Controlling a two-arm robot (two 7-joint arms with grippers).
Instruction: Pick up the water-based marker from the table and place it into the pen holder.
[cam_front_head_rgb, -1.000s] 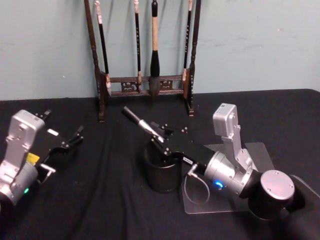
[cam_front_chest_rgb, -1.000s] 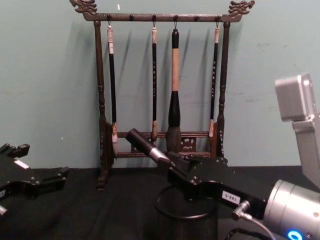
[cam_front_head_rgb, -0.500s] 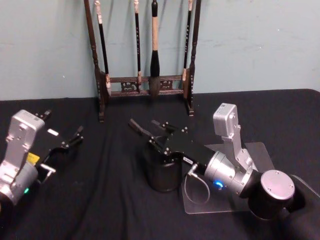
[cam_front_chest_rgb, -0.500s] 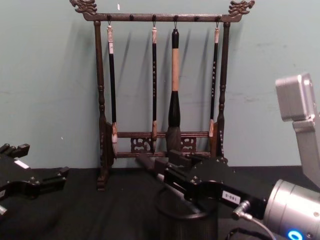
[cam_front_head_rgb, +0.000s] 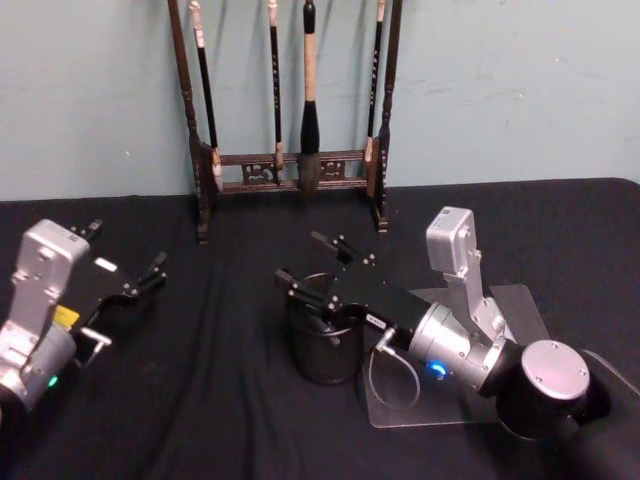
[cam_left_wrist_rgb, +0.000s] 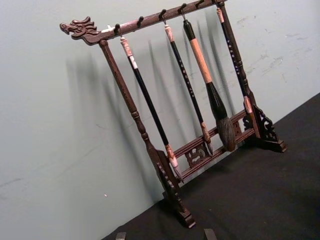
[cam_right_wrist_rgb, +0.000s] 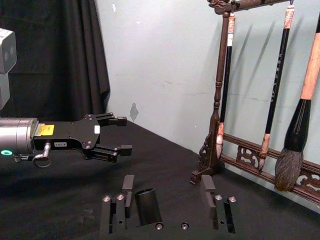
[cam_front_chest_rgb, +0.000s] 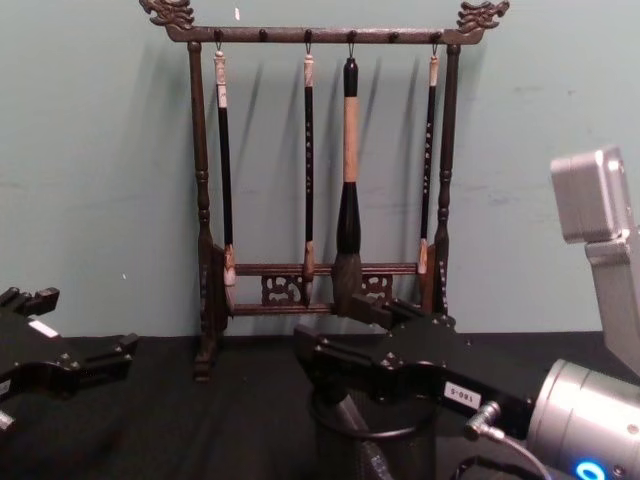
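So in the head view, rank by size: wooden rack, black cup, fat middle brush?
1. Wooden rack, though its top is cut off.
2. Black cup, helped by nearness to the camera.
3. Fat brush: longer than the cup, but far thinner.

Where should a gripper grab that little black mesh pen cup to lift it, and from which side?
Probably the solid rim of the pen holder, from above, one finger inside the wall, one outside: it stands upright, open-topped, and the rim looks stiffer than the mesh. The right gripper hangs open over it; the left gripper idles open, far left.
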